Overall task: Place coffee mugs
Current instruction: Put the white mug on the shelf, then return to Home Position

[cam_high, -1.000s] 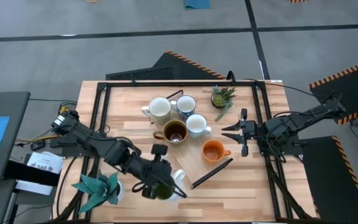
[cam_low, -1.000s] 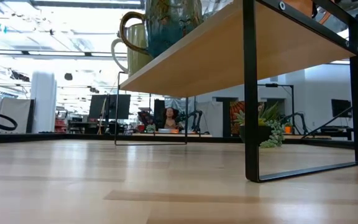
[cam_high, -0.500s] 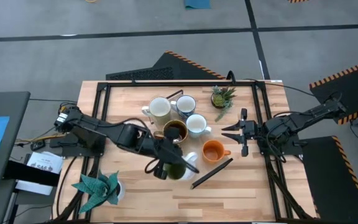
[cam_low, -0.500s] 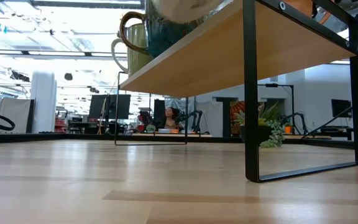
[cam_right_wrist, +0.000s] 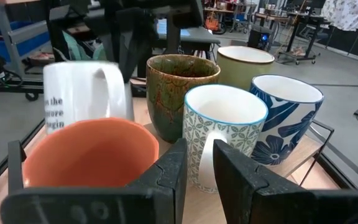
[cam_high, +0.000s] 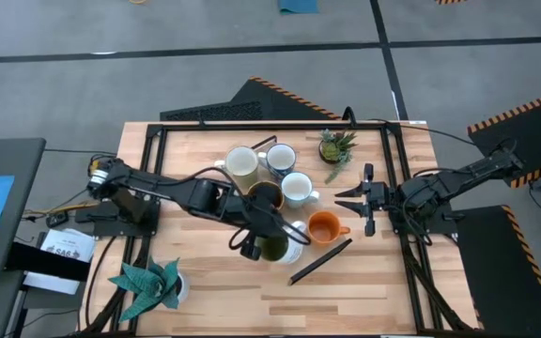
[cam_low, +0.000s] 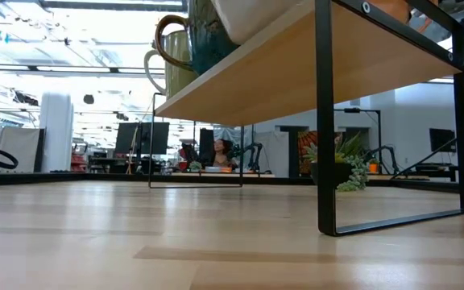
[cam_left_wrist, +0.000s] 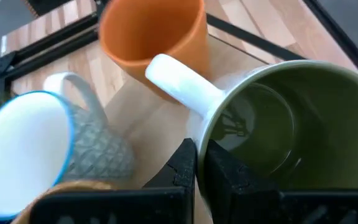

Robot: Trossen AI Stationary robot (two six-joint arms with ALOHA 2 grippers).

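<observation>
On the raised wooden shelf (cam_high: 374,263) stand a cream mug (cam_high: 242,161), a blue-flowered white mug (cam_high: 280,157), a pale patterned mug (cam_high: 297,188), a dark brown mug (cam_high: 264,198) and an orange mug (cam_high: 321,227). My left gripper (cam_high: 259,240) is shut on a mug with a green inside and a white, lettered outside (cam_high: 277,249), close beside the orange mug (cam_left_wrist: 151,31) and the brown one. That mug also shows in the right wrist view (cam_right_wrist: 82,102). My right gripper (cam_high: 341,201) waits slightly open to the right of the orange mug, touching nothing. My left gripper pinches the green-and-white mug's wall at the rim (cam_left_wrist: 202,134), beside its white handle (cam_left_wrist: 179,81), with one finger inside the mug and one outside. The fingers come from above, slanting from the table's left. The mug is upright; whether its base rests on the shelf I cannot tell.
A small pot with a spiky green plant (cam_high: 336,145) stands on the table top beyond the shelf. A teal folded-paper plant (cam_high: 148,284) sits at the near left corner. A long black bar (cam_high: 319,261) lies near the orange mug. Free wood lies along the near edge.
My left gripper has carried the green-and-white mug from the near left part of the table toward the right and far side, up to the orange and brown mugs. In the low view the mug's white base has come down into sight above the shelf. The hold has stayed shut.
</observation>
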